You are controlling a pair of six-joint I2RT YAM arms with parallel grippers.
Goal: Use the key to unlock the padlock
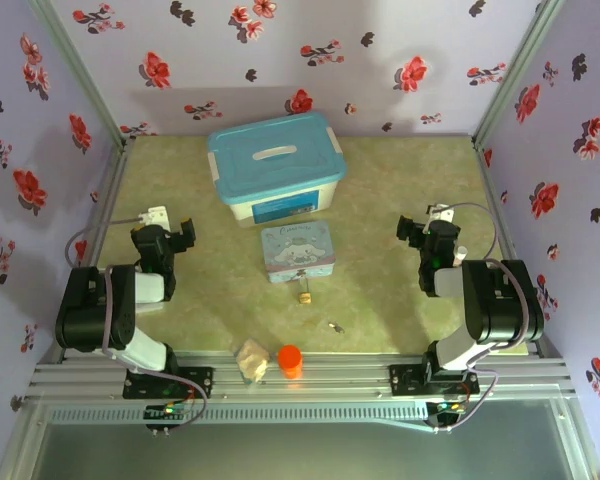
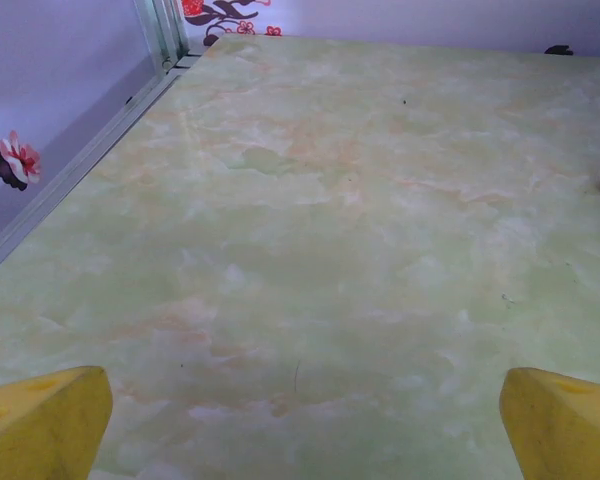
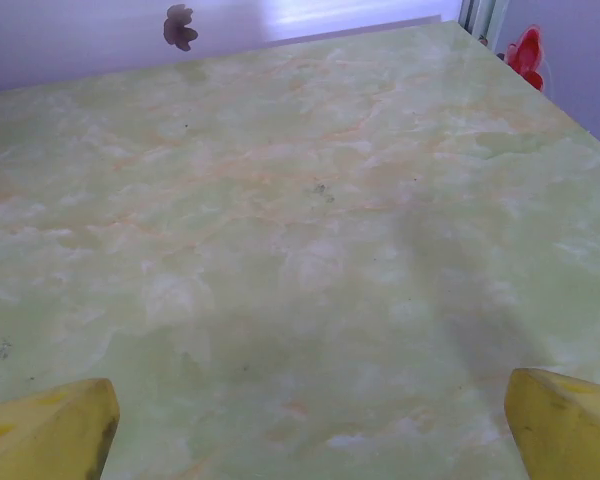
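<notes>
1. Top view: the padlock (image 1: 305,296) is a tiny brass-gold block with a thin silvery loop. It lies on the green marbled counter (image 1: 400,190), just near of the pale-blue cartoon tin (image 1: 297,252). The key (image 1: 335,326), a small, thin silvery-grey sliver, lies a little nearer and to the right of the padlock, apart from it. An orange cylinder (image 1: 290,360) stands at the near edge. The left gripper (image 1: 180,235) sits far to the left and the right gripper (image 1: 414,231) far to the right, both well apart from padlock and key.
2. Left wrist view: the left gripper (image 2: 305,425) is spread wide, its yellow fingers (image 2: 40,425) at the two lower corners with bare counter (image 2: 310,230) between them; it holds nothing.
3. Right wrist view: the right gripper (image 3: 310,425) is equally wide, its yellow fingers (image 3: 50,430) far apart over the counter (image 3: 280,220), gripping nothing.
</notes>
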